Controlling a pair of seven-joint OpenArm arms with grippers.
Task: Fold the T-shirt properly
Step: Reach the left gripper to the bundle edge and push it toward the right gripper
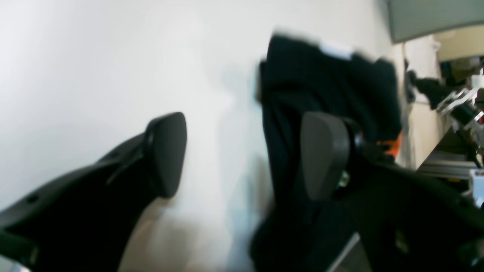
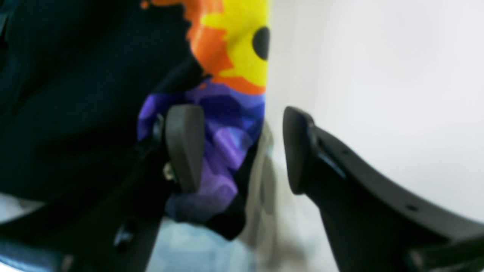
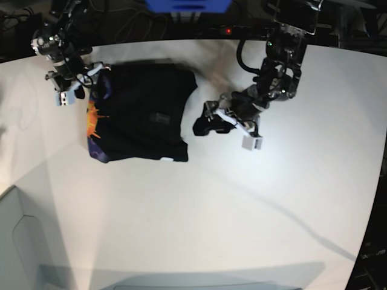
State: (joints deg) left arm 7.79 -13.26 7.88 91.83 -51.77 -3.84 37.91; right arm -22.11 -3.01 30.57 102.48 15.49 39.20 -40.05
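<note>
The black T-shirt lies folded into a rough square on the white table, with an orange-and-purple print showing along its left edge. My left gripper hovers open just off the shirt's right edge. In the left wrist view the left gripper has one finger over the black T-shirt and the other over bare table; a white label shows at the far end. My right gripper is at the shirt's upper left corner. The right gripper stands open astride the printed edge.
The white table stretches wide to the front and right. A grey panel sits at the front left corner. Cables and dark equipment line the back edge, with a blue object behind it.
</note>
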